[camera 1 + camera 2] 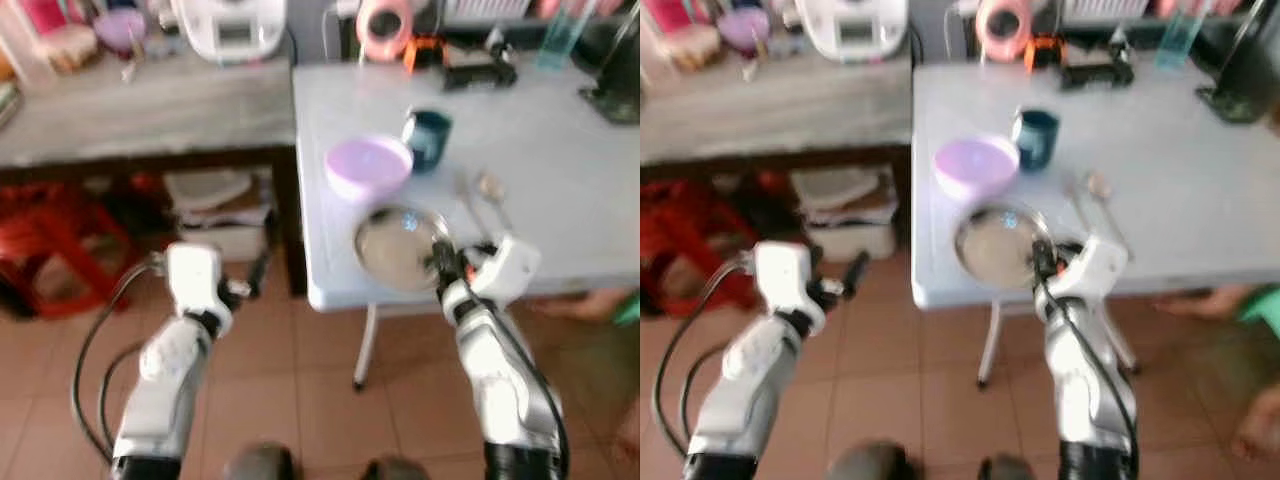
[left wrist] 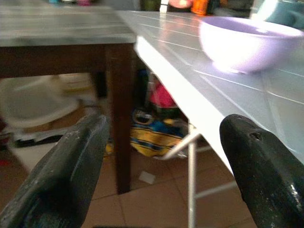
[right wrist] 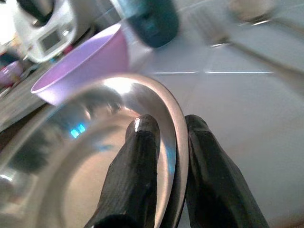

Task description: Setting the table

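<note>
A shiny steel plate (image 1: 398, 246) is held up above the near edge of the white table (image 1: 560, 170). My right gripper (image 1: 441, 262) is shut on its rim; in the right wrist view one black finger (image 3: 137, 161) is inside the plate (image 3: 71, 166) and the other outside. Behind the plate stand a lilac bowl (image 1: 368, 166) and a dark teal mug (image 1: 428, 138). A fork (image 1: 466, 203) and a spoon (image 1: 493, 196) lie to the plate's right. My left gripper (image 1: 257, 272) hangs open a little above and left of the table's corner, holding nothing, its fingers (image 2: 61, 175) spread wide.
A grey-topped wooden table (image 1: 150, 115) adjoins on the left, carrying a white rice cooker (image 1: 232, 25) and clutter. Boxes (image 1: 215, 215) and a red stool (image 1: 50, 250) sit under it. A person's foot (image 1: 590, 303) is at the right, on tiled floor (image 1: 300, 400).
</note>
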You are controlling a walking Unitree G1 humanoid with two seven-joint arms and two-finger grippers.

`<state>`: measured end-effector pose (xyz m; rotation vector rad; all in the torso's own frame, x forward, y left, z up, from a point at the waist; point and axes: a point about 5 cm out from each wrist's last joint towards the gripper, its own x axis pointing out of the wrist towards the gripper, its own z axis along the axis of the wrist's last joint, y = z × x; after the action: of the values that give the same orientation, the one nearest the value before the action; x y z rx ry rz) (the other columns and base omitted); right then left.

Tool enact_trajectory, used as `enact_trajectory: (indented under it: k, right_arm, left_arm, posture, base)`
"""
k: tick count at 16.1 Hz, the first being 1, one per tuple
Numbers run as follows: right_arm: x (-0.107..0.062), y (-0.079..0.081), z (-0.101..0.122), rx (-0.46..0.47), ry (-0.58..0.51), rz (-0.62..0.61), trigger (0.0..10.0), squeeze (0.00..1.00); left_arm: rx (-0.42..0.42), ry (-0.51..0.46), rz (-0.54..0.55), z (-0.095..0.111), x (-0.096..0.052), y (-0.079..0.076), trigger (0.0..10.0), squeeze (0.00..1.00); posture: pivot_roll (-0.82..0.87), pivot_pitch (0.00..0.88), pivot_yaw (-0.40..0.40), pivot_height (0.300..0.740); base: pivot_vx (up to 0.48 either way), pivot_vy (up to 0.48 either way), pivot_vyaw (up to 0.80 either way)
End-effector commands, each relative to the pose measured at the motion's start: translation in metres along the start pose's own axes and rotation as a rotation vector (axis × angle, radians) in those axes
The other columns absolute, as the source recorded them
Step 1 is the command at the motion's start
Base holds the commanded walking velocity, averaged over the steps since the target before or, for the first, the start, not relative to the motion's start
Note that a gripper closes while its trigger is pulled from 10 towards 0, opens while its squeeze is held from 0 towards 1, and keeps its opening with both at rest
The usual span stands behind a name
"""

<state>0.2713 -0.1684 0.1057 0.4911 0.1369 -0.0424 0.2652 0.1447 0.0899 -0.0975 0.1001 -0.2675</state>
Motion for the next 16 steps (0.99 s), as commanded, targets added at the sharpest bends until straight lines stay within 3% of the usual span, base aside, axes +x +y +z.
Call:
enact_trajectory:
  k: [1, 4, 7, 9, 13, 14, 16]
  right_arm:
    - [0.001, 0.007, 0.004, 0.009, -0.027, 0.012, 10.0, 0.0]
    - [0.0, 0.007, 0.003, 0.005, -0.027, 0.007, 10.0, 0.0]
    - [0.0, 0.007, 0.004, -0.018, -0.034, 0.005, 10.0, 0.0]
    - [0.0, -0.003, 0.007, -0.138, -0.046, -0.051, 10.0, 0.0]
    - [0.0, -0.008, 0.012, -0.183, -0.072, -0.086, 10.0, 0.0]
    - [0.003, -0.011, 0.012, -0.282, -0.06, -0.128, 10.0, 0.0]
    - [0.004, -0.015, 0.01, -0.317, -0.066, -0.142, 10.0, 0.0]
  left_arm:
    - [0.031, -0.008, 0.035, 0.004, -0.001, 0.01, 10.0, 0.0]
    - [0.065, -0.039, 0.053, 0.007, 0.002, 0.012, 10.0, 0.0]
    - [0.042, -0.051, 0.079, 0.011, 0.005, 0.014, 10.0, 0.0]
    - [0.031, -0.051, 0.065, 0.01, 0.005, 0.013, 10.0, 0.0]
    - [0.029, -0.057, 0.066, 0.01, 0.006, 0.013, 10.0, 0.0]
    - [0.016, -0.057, 0.042, 0.007, 0.004, 0.012, 10.0, 0.0]
    - [0.006, -0.047, 0.028, 0.004, 0.004, 0.012, 10.0, 0.0]
  posture:
    - [-0.04, 0.0, 0.027, 0.74]
    - [-0.04, 0.0, 0.028, 0.74]
    - [-0.05, 0.0, 0.03, 0.74]
    - [-0.05, 0.0, 0.032, 0.74]
    - [-0.05, 0.0, 0.033, 0.74]
    - [-0.05, 0.0, 0.035, 0.74]
    - [-0.05, 0.0, 0.037, 0.74]
  base:
    - [0.0, 0.48, 0.0]
    - [0.0, 0.48, 0.0]
    - [0.0, 0.439, 0.0]
    - [0.0, 0.426, 0.0]
    - [0.0, 0.422, 0.0]
    - [0.401, 0.262, 0.0]
    - [0.476, 0.0, 0.0]
